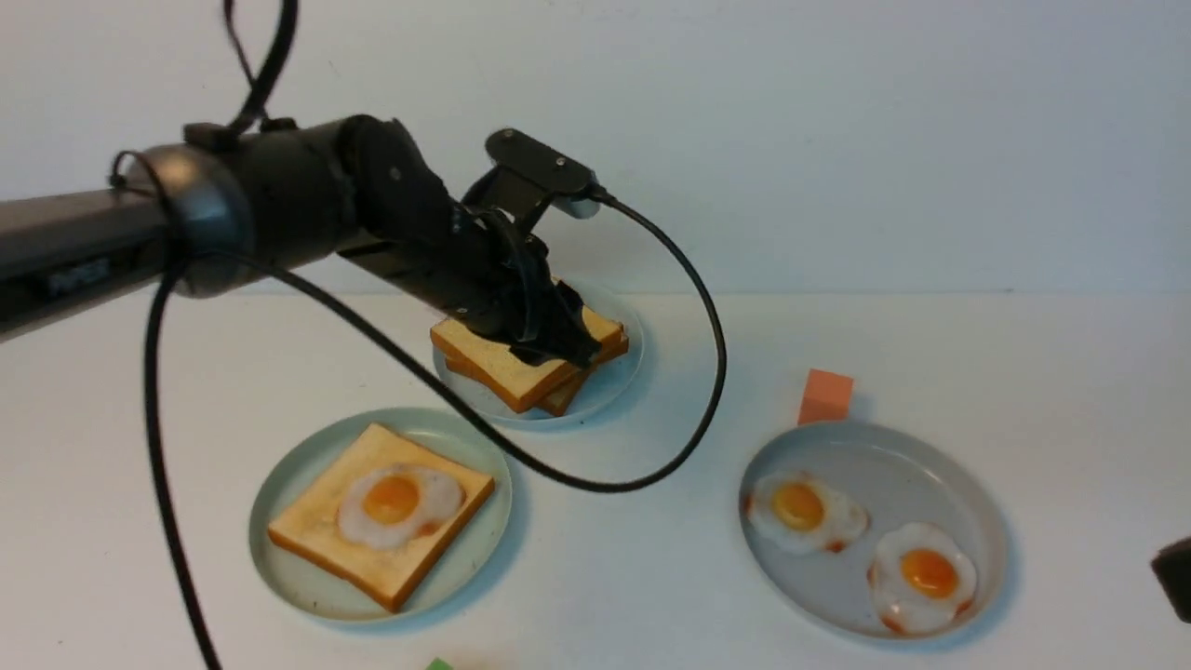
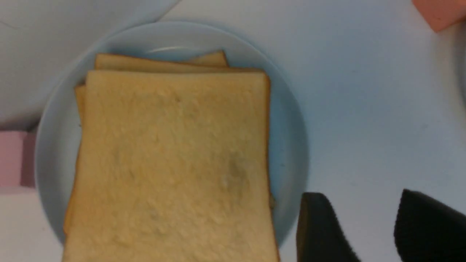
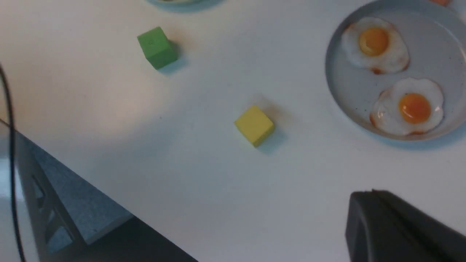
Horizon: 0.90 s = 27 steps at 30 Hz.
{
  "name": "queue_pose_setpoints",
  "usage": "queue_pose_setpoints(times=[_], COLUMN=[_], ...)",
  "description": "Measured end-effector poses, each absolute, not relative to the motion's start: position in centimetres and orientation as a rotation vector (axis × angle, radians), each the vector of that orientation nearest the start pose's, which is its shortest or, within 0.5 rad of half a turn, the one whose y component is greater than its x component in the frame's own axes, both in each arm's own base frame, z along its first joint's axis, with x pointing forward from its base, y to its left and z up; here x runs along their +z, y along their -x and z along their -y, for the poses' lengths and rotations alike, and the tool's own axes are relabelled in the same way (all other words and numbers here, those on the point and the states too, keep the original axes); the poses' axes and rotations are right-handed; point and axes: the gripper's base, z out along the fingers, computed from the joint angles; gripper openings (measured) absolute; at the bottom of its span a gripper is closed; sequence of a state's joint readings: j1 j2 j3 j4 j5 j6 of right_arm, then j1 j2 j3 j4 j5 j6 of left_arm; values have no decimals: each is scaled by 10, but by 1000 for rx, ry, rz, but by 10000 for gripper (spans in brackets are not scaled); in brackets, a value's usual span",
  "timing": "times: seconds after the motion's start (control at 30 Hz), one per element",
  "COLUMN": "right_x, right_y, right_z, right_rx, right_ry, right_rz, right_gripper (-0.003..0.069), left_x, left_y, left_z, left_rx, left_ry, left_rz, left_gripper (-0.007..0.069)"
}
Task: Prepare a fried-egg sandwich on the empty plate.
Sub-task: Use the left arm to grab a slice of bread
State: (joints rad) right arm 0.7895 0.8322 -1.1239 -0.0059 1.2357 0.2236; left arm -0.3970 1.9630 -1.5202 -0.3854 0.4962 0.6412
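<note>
The empty plate (image 1: 465,568), mint green, sits front left and holds one toast slice (image 1: 316,530) with a fried egg (image 1: 398,502) lying on top. Behind it, a stack of toast (image 1: 507,368) (image 2: 174,163) rests on a blue-grey plate (image 1: 614,381) (image 2: 287,145). My left gripper (image 1: 558,349) (image 2: 360,194) hangs open at the stack's right edge, with bare table showing between its fingers and nothing held. Whether a finger touches the toast, I cannot tell. My right gripper (image 3: 367,198) is shut and empty, high over the table's right side (image 1: 1174,577).
A grey plate (image 1: 930,465) (image 3: 437,47) at the right holds two fried eggs (image 1: 805,510) (image 1: 923,577). An orange cube (image 1: 826,395) stands behind it. A green cube (image 3: 157,47) and a yellow cube (image 3: 254,125) lie near the front. A pink block (image 2: 14,158) sits beside the toast plate.
</note>
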Motion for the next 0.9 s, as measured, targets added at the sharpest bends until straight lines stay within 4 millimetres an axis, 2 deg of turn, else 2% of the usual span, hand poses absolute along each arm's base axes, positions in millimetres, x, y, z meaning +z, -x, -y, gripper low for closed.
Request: queue_pose_setpoints(times=[0.03,0.1,0.23,0.33,0.47,0.7,0.77,0.9], right_x=[405,408,410,411,412,413,413,413], right_y=[-84,-80,-78,-79,-79,-80,-79,-79], right_z=[-84,-82,-82,-82,-83,-84,-84,-84], right_rx=[466,498,519,530,546,550,553,559], right_ry=[679,669,664,661,656,653,653,653], right_rz=[-2354,-2328,-2310,-2303,-2285,-2276,-2277,-2278], right_gripper=[-6,-4,-1,0,2,6,7,8], left_x=[226,212,191,181,181,180,181,187], left_y=[-414,-421,-430,-432,-433,-433,-433,-432], left_z=[189,191,192,193,193,191,191,190], left_rx=[-239,-211,-187,-183,-176,-163,-158,-152], left_ry=[-887,-876,-865,-866,-865,-878,-884,-895], left_rz=[-2208,-2197,-2199,-2211,-2204,-2202,-2199,-2191], left_gripper=[393,428,444,426,347,30,-9,-13])
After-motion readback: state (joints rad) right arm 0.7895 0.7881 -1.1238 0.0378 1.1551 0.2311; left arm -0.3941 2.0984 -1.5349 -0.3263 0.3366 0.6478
